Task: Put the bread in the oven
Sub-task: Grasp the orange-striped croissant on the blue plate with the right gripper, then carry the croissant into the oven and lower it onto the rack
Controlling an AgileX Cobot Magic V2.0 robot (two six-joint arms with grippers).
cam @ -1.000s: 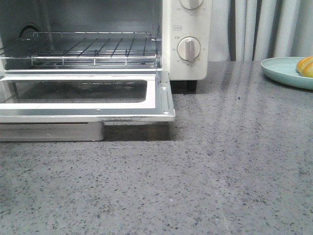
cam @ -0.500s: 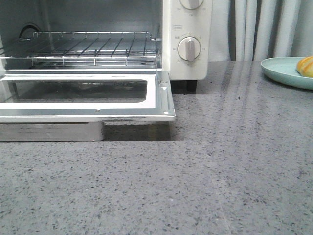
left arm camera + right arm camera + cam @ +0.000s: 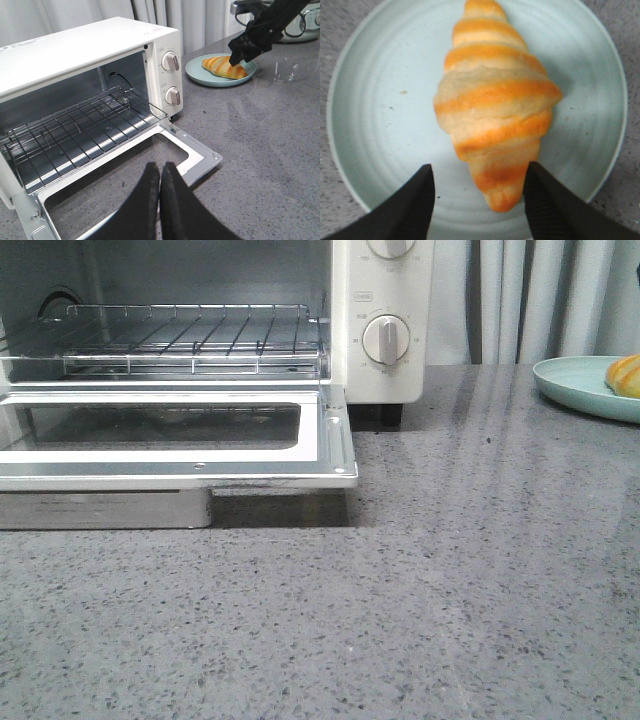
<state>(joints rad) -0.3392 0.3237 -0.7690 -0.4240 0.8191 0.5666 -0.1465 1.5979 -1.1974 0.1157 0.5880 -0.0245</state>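
Only the wrist views show the right gripper (image 3: 477, 197) spread astride the bread (image 3: 495, 107) on its plate (image 3: 365, 100), and the left gripper (image 3: 160, 172) pressed together before the open oven (image 3: 75, 55).

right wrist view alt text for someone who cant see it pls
A golden-orange, cream-striped croissant roll lies on a pale teal round plate, seen from directly above. The right hand is open, its two dark fingers either side of the roll's near tip.

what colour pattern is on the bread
Golden-orange bands alternating with paler cream stripes across the bread, clearest in the right wrist view.
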